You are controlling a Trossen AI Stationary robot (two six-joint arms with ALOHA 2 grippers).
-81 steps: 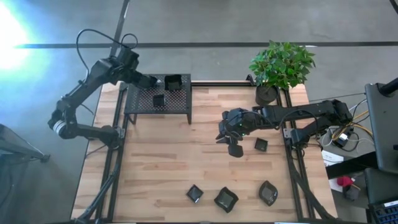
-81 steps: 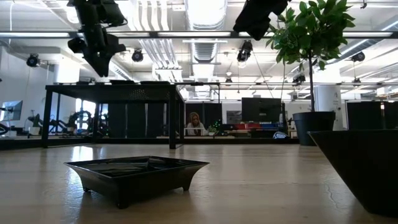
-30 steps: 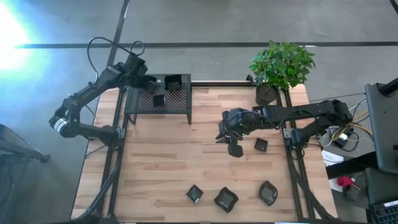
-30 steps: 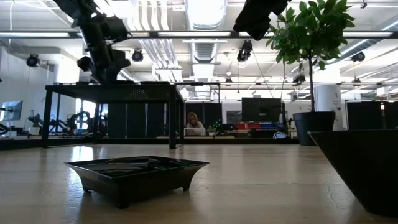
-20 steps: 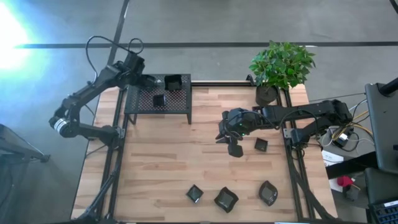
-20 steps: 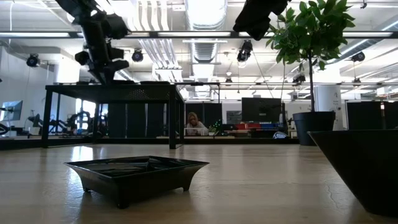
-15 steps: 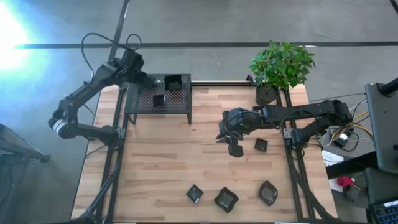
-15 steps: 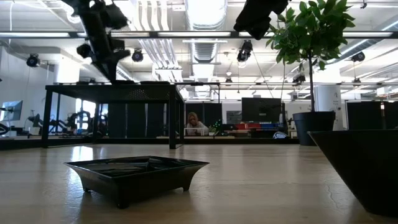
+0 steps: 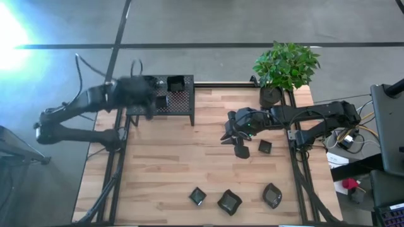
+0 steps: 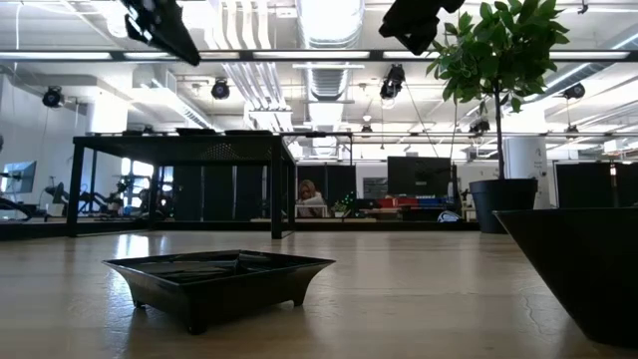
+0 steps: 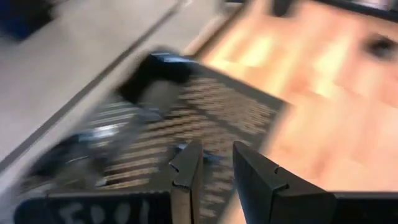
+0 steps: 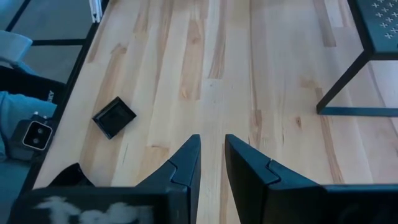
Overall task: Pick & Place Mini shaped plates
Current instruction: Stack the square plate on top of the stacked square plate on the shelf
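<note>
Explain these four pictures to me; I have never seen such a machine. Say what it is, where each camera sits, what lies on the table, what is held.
This is a robot with two dark arms at a wooden table. One picture looks straight down, one looks level from the tabletop, and two come from cameras on the wrists. Small black plates lie on the table and on the perforated stand; a potted plant stands at a corner. The left gripper is by the stand, the right gripper over mid-table; both are slightly open and empty.
</note>
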